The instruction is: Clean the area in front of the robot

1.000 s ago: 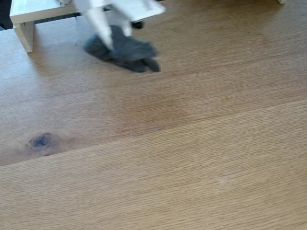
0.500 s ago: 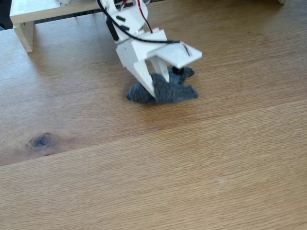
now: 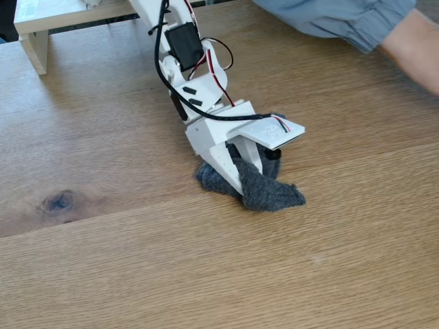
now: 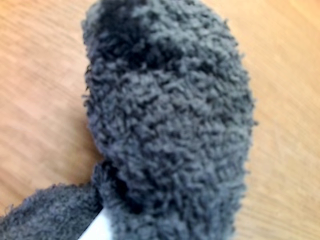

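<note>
Oak-grained area spans the fixed view; at centre frame the robot presses a grey fuzzy cloth onto it, gripper jaws clamped on the cloth. A person's sleeve crosses the upper right.

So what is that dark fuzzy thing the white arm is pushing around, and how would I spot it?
Start at the wide oak table and follow the white robot arm down to its gripper. Pinched there and pressed on the wood is a grey fleecy cloth, the one dark, soft thing on the pale boards.
</note>
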`<state>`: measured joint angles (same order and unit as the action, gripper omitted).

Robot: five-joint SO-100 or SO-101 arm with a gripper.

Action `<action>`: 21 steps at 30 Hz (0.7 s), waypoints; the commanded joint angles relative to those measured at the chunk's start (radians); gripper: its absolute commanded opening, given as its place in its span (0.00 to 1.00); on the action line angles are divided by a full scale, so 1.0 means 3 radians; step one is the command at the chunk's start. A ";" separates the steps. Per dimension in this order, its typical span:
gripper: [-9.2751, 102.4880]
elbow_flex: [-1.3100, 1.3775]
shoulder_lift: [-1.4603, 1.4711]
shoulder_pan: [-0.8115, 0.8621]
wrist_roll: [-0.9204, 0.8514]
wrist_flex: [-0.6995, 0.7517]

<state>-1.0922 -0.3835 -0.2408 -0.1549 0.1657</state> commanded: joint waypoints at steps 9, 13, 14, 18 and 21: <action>0.08 0.0286 -0.0322 0.1687 -0.0332 0.1590; 0.08 0.0286 -0.0603 0.1979 -0.0261 0.2649; 0.08 0.0286 -0.0675 0.1989 -0.0189 0.2925; 0.08 0.0286 -0.0956 0.1698 0.0164 0.3676; 0.08 0.0286 -0.1048 0.1278 0.0424 0.3794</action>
<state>-1.0170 -0.6121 0.2485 -0.0997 1.2088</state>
